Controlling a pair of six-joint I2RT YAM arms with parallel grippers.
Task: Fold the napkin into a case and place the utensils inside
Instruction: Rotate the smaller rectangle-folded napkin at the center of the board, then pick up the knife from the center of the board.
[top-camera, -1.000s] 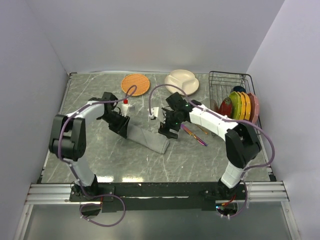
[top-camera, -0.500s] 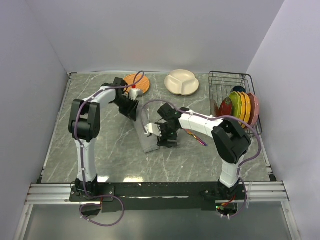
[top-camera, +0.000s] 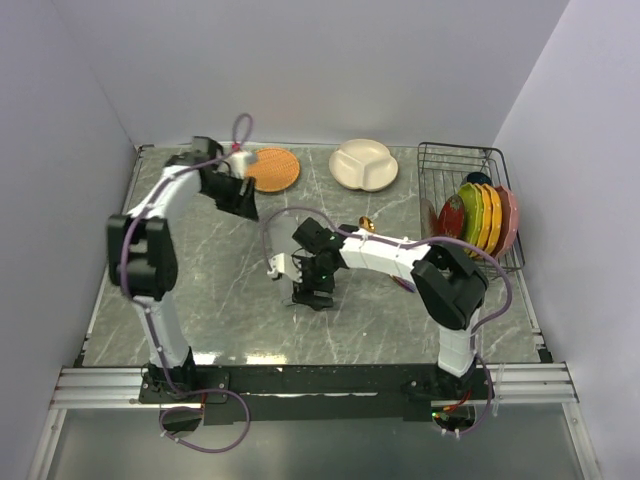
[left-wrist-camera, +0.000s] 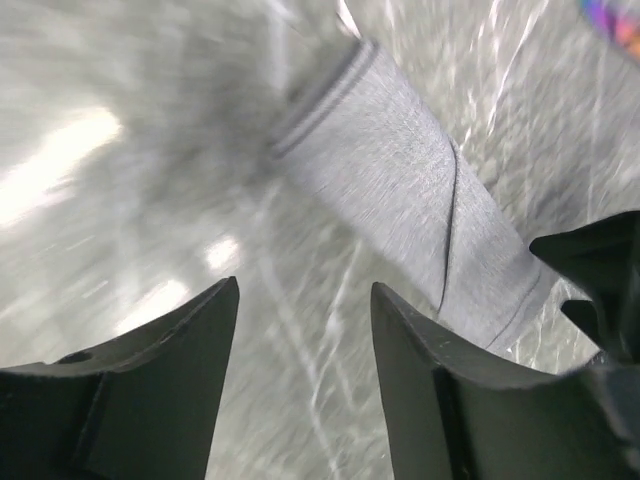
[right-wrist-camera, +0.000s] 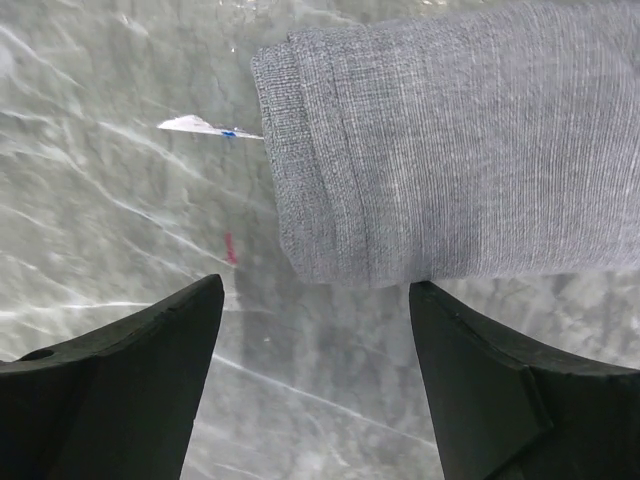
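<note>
The grey napkin (left-wrist-camera: 420, 180) lies flat on the marble table as a narrow folded case. Its hemmed end (right-wrist-camera: 330, 150) shows just beyond my right gripper (right-wrist-camera: 317, 290), which is open and empty over bare table. In the top view the right gripper (top-camera: 312, 295) points down at table centre and its arm hides the cloth. My left gripper (left-wrist-camera: 305, 290) is open and empty, above the table and apart from the case; in the top view it (top-camera: 240, 200) is beside the orange mat. The gold spoon (top-camera: 366, 224) and the purple knife (top-camera: 403, 285) lie by the right arm.
The round orange mat (top-camera: 271, 168) and a cream divided plate (top-camera: 364, 163) sit at the back. A wire rack (top-camera: 455, 160) holds coloured plates (top-camera: 480, 210) at the right. A small white scrap (right-wrist-camera: 195, 125) lies near the case's end.
Both grippers have let go of the cloth. The left gripper has drawn back beside the orange mat. The right gripper has moved left and nearer, past the case's end.
</note>
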